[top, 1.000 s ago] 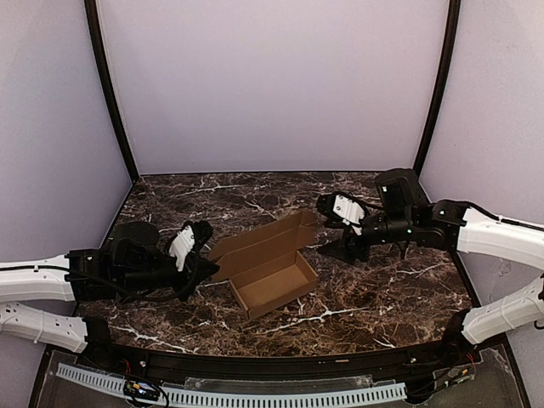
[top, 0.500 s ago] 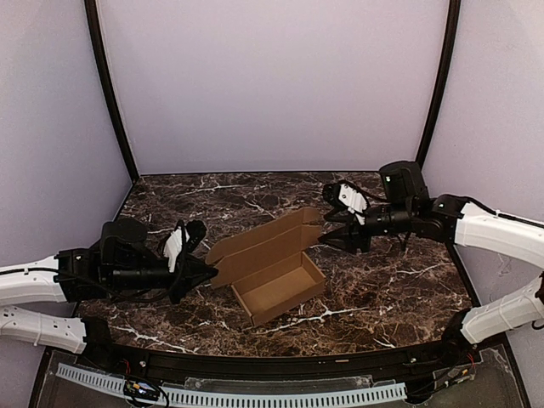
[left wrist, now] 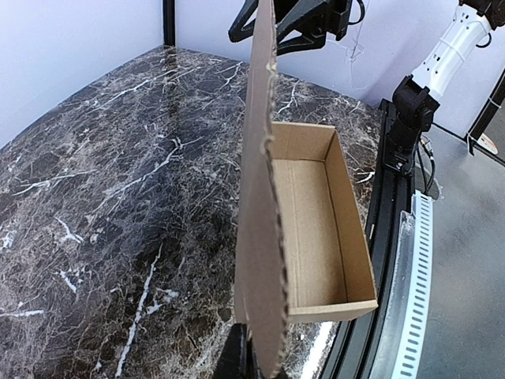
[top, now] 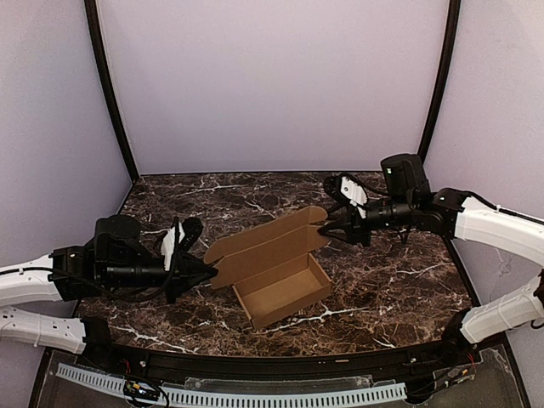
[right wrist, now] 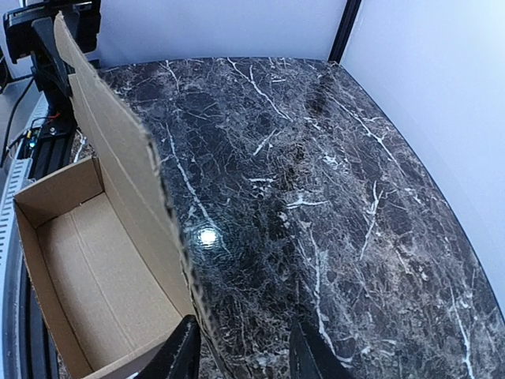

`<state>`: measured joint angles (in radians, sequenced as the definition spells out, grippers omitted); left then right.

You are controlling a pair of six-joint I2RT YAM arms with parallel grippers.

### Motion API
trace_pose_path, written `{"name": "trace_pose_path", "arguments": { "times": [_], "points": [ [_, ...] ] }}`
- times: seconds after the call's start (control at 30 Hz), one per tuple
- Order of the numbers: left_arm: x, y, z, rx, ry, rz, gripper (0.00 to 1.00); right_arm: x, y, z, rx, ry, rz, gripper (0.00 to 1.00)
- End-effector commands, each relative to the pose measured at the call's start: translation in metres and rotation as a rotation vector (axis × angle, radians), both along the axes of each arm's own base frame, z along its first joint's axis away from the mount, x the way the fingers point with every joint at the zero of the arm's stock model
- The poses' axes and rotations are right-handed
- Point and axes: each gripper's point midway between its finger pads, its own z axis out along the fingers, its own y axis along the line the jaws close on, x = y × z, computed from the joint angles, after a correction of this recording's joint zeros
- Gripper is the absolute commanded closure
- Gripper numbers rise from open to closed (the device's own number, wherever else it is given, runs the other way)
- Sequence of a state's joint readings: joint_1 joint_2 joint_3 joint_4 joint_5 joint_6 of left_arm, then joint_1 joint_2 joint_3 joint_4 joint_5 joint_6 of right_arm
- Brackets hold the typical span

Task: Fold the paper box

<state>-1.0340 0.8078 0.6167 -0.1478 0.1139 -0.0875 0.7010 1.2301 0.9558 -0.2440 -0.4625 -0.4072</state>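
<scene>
The paper box [top: 280, 289] is a tan cardboard tray lying open at the table's middle, with its long lid flap [top: 265, 242] standing up along the far side. My left gripper [top: 204, 270] is at the flap's left end and is shut on its edge. In the left wrist view the flap [left wrist: 259, 197] is seen edge-on, running down between the fingers [left wrist: 235, 357]. My right gripper [top: 333, 228] is open at the flap's right end. In the right wrist view the flap's edge [right wrist: 126, 158] passes just inside the left finger [right wrist: 180, 353], and the right finger [right wrist: 306, 355] stands apart from it.
The dark marble table [top: 391, 280] is walled by pale panels at the back and sides. A black rail with a white cable strip [top: 255, 395] runs along the near edge. Both arm bases sit at the lower corners.
The lid flap was already raised and stands at about the same tilt. The tray has slid a little to the right. The left gripper rose a little and the right gripper moved slightly up and away.
</scene>
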Motion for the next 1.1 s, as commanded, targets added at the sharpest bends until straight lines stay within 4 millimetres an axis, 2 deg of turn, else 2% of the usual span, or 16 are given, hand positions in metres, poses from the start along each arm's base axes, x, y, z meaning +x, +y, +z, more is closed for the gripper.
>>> {"name": "trace_pose_path", "arguments": {
  "times": [0.0,0.4,0.53,0.7,0.9,1.07],
  "points": [
    [-0.002,0.001,0.012,-0.027,-0.007,-0.009,0.99,-0.007,0.003,0.007,0.022,0.027,0.038,0.65],
    [0.000,0.002,0.012,-0.028,-0.011,0.006,0.99,-0.014,0.002,0.012,0.026,0.043,0.062,1.00],
    [0.006,0.003,0.013,-0.029,-0.011,0.039,0.99,-0.016,0.002,0.013,0.035,0.055,0.064,1.00],
    [0.030,0.005,0.008,0.007,-0.009,0.171,0.99,-0.011,0.011,0.013,0.055,0.039,-0.026,1.00],
    [0.058,-0.002,-0.007,0.044,0.046,0.321,0.99,-0.019,0.040,0.014,0.071,-0.040,-0.160,1.00],
    [0.076,-0.004,-0.006,0.044,0.063,0.427,0.99,-0.013,0.051,0.022,0.085,-0.095,-0.317,1.00]
  ]
}}
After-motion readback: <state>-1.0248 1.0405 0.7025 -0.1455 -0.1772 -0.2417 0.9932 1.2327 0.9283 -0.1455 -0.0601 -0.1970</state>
